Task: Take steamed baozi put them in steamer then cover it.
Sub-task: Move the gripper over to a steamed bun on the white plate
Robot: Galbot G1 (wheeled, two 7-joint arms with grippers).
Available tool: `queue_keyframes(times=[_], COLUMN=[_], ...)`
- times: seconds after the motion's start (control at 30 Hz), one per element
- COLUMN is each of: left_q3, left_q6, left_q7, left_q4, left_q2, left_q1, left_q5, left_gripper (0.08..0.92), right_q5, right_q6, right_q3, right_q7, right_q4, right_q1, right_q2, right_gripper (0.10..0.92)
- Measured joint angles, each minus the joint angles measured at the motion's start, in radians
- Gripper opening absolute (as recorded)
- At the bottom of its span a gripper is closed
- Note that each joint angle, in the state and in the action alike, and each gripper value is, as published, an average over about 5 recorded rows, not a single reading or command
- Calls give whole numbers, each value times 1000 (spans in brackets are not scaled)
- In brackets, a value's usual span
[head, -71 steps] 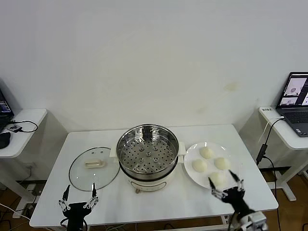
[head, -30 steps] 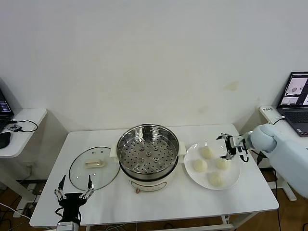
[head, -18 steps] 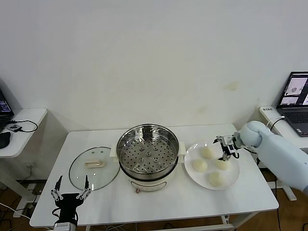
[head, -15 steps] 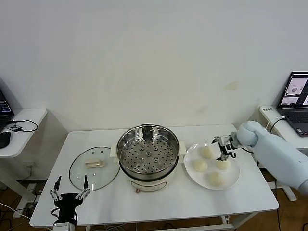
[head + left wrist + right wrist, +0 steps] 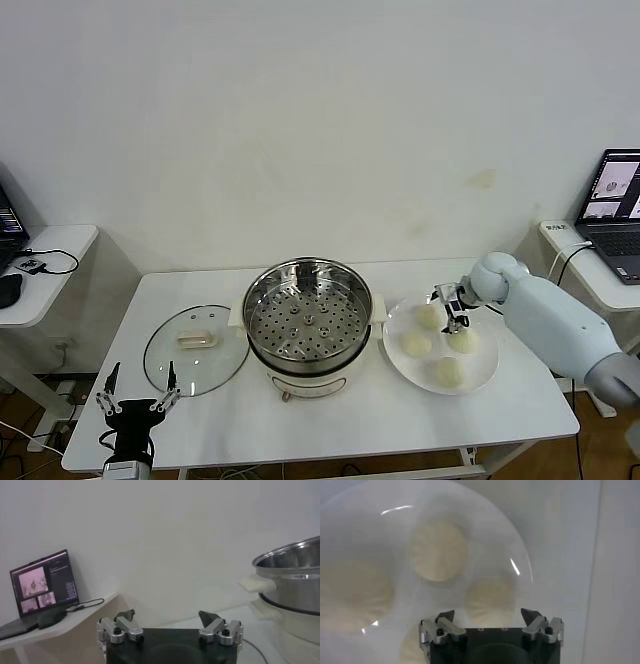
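Four cream baozi lie on a white plate [image 5: 480,366] right of the steamer [image 5: 308,325]: one at the back [image 5: 428,316], one left [image 5: 414,343], one right [image 5: 463,341], one in front [image 5: 450,371]. My right gripper [image 5: 450,306] hangs open just above the plate, between the back and right baozi. In the right wrist view a baozi [image 5: 490,600] sits between the open fingers of the right gripper [image 5: 487,615], untouched. The steamer's perforated tray is bare. The glass cover [image 5: 196,348] lies flat left of it. My left gripper [image 5: 135,400] waits open above the table's front left edge.
A laptop [image 5: 610,205] stands on a side table at the right, with a cable hanging by the table's right end. Another side table [image 5: 40,262] with cables is at the left. The left wrist view shows the steamer's wall [image 5: 295,575] and a laptop [image 5: 42,582].
My right arm has swung in from the plate's right side toward its back middle and dropped lower over the baozi. The left gripper has drifted slightly left and up.
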Motion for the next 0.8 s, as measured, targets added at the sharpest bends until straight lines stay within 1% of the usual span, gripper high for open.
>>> queue_keyframes(times=[0.23, 0.6, 0.7, 0.8], left_q3=[0, -3, -2, -2], left_q6=[-5, -11, -11, -12], left_q7=[-3, -5, -6, -7], left_q4=[2, 4, 2, 2], left_q2=[-3, -6, -7, -7], left_q1=[-1, 1, 1, 1], left_q5=[1, 1, 1, 1], left_gripper=[823, 823, 823, 823], right_q5=[-19, -30, -26, -19], right_q6=[-3, -7, -7, -8], right_q3=[-1, -7, -10, -14], right_q7=[7, -2, -6, -14], right_q4=[-36, -52, -49, -43], right_q1=[3, 5, 9, 15], right_q2=[34, 50, 47, 41], right_gripper=[760, 605, 582, 578])
